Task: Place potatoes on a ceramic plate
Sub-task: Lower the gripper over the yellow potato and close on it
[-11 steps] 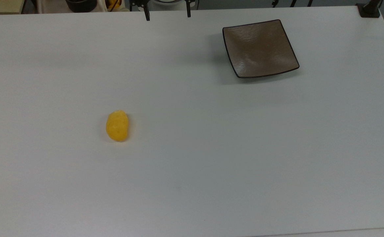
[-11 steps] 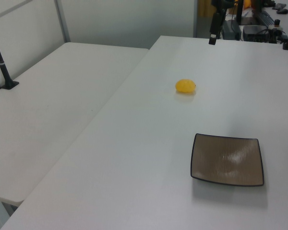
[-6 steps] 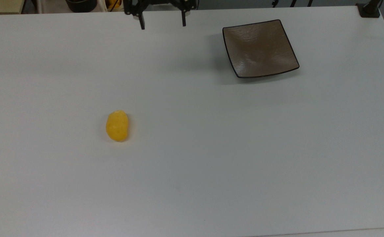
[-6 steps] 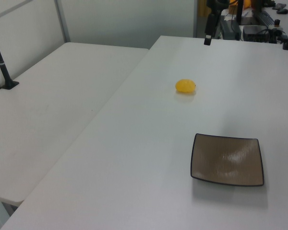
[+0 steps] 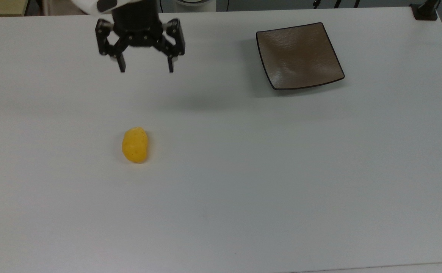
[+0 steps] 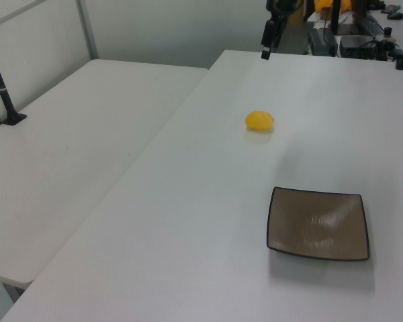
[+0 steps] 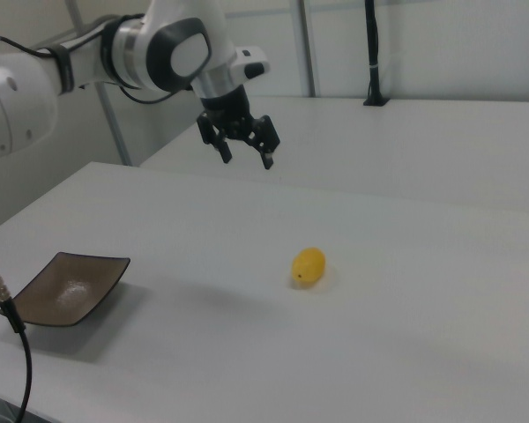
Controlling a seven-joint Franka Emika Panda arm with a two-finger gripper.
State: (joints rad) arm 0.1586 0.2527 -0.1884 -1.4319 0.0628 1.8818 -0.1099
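The tool [image 5: 145, 69] has come forward from the desk's [image 5: 243, 182] far edge, hanging high, fingers spread, empty, nearer the potato [image 5: 134, 145] in the top view. I judge this the approach. The potato lies untouched on the desk; the ceramic plate [image 5: 299, 56], to the top view's right, holds nothing.

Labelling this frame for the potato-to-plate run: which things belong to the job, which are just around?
Job:
- potato, lying on the white table
- ceramic plate, nothing on it
- gripper, open, holding nothing

Just around:
- second table
- black pole
- cable
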